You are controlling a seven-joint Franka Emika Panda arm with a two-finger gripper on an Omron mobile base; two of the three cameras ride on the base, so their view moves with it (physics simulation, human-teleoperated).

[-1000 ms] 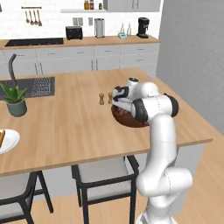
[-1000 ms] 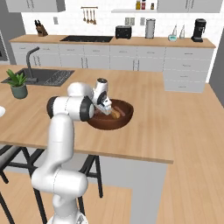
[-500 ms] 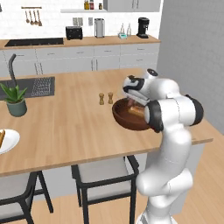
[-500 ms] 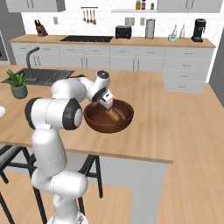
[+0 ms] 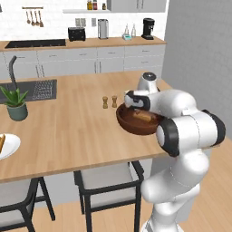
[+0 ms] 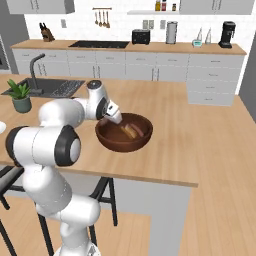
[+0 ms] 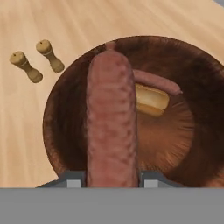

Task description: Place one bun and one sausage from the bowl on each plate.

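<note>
Holding a sausage (image 7: 111,122) clamped lengthwise in my gripper (image 7: 111,178) just above the bowl (image 7: 65,105), where a bun (image 7: 151,101) and another sausage remain, I should lift straight up before swinging toward the plate (image 5: 10,146).

The claw (image 7: 112,181) has lifted a sausage (image 7: 112,127) above the bowl (image 7: 65,100).

Glossy white arm (image 5: 186,136) of bulbous rounded segments, with dark round joint caps.
</note>
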